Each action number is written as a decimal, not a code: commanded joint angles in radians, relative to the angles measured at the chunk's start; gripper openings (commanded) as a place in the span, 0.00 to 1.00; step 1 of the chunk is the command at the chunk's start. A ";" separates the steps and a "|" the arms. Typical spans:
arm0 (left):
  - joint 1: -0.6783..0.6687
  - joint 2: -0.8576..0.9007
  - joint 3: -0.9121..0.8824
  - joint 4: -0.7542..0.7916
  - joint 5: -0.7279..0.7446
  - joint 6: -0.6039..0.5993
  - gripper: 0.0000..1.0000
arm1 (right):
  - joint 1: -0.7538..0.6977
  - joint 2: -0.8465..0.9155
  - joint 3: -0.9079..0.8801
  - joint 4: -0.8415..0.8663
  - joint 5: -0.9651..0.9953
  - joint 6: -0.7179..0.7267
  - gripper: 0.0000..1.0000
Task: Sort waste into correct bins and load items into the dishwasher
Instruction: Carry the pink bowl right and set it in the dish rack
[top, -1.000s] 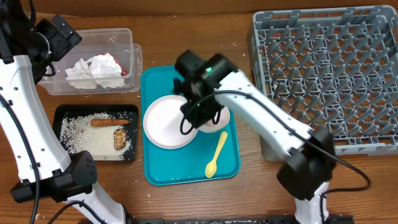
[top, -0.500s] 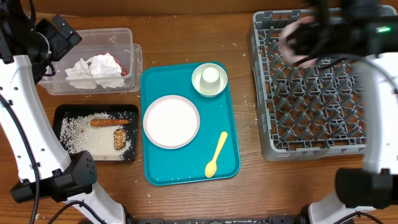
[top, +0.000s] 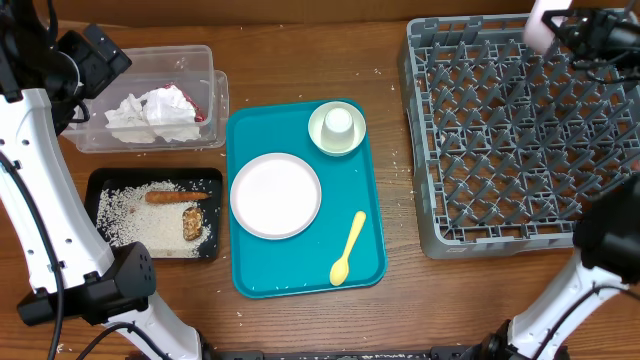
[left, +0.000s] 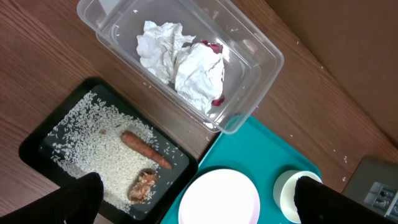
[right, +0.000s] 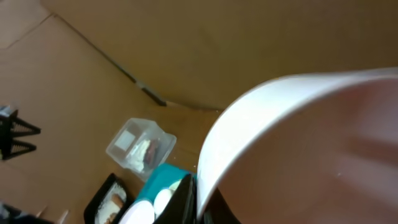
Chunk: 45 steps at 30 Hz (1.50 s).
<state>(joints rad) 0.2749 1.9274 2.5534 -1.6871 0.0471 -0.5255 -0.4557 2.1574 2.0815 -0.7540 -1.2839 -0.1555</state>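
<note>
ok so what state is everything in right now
left gripper: open, empty
right gripper: shut on bowl, raised
dish rack: nothing loaded
clear tub: holds napkin, red wrapper
black tray: holds rice, carrot stick, brown chunk
cup: inside second bowl on teal tray
plate: flat on teal tray
spoon: lying on teal tray

A: Light good?
B: Bright, even, from overhead; shadows on the table are soft and faint.
A: Sharpness?
B: Overhead and left wrist views crisp. In the right wrist view the bowl looms, blurred and washed out.
</note>
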 joint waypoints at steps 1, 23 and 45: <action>-0.007 0.003 0.002 0.000 -0.014 -0.013 1.00 | -0.005 0.090 0.012 0.154 -0.113 0.200 0.04; -0.007 0.003 0.002 0.000 -0.014 -0.013 1.00 | -0.147 0.209 0.012 0.074 0.061 0.440 0.04; -0.007 0.003 0.002 0.000 -0.014 -0.013 1.00 | -0.076 0.243 0.011 0.108 0.134 0.546 0.04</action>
<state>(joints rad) 0.2749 1.9274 2.5534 -1.6867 0.0471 -0.5255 -0.5030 2.3837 2.0811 -0.6300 -1.2243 0.3878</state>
